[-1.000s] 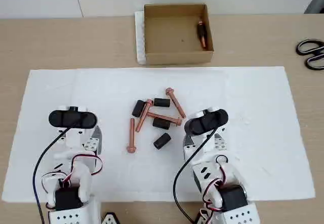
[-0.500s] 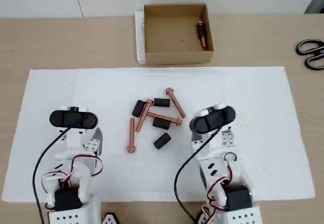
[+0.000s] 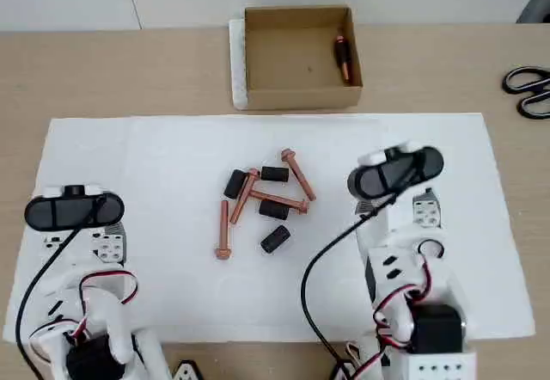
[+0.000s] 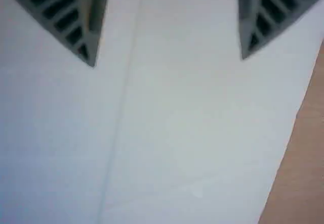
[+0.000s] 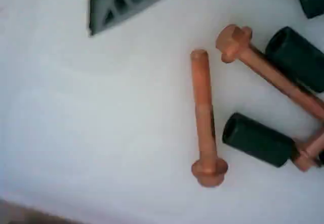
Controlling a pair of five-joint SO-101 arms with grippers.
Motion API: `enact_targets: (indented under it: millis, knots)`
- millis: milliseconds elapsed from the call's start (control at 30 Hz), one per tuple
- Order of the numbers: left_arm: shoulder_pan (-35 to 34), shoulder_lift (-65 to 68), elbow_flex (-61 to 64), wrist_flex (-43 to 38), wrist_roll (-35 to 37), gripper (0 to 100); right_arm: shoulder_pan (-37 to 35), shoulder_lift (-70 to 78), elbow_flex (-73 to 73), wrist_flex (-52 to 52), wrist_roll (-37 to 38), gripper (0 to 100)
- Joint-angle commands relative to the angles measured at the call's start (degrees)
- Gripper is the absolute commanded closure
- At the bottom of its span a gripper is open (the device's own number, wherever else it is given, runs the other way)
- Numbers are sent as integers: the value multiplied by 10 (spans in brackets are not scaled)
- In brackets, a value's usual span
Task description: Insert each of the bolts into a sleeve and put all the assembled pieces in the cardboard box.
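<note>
Four bolts and four sleeves lie loose in a heap at the middle of the white sheet, none mated. One assembled piece lies by the right wall of the cardboard box at the table's far edge. Left gripper, jaws apart, hangs over bare sheet near its left edge, seemingly parked clear; right gripper, state indiscernible, stands just right of the heap, likely to pick first.

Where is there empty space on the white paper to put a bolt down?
The white paper sheet is bare in the strip between the brown cardboard box and the pile, and between the pile and either arm. The box floor is mostly bare too, one assembled piece by its wall. The middle is crowded: copper-coloured bolts and black sleeves, bunched.
</note>
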Motion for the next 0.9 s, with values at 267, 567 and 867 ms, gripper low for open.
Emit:
enact_targets:
  millis: [267, 567, 867]
  knots:
    - [-2, 166, -126, -9, -2, 828, 3, 498, -380, 247, 5, 777]
    - [59, 562, -384, 76, 0, 828, -5, 620, -485, 260, 4, 777]
    - [247, 828, -519, 143, 106, 828, -19, 635, -489, 243, 3, 777]
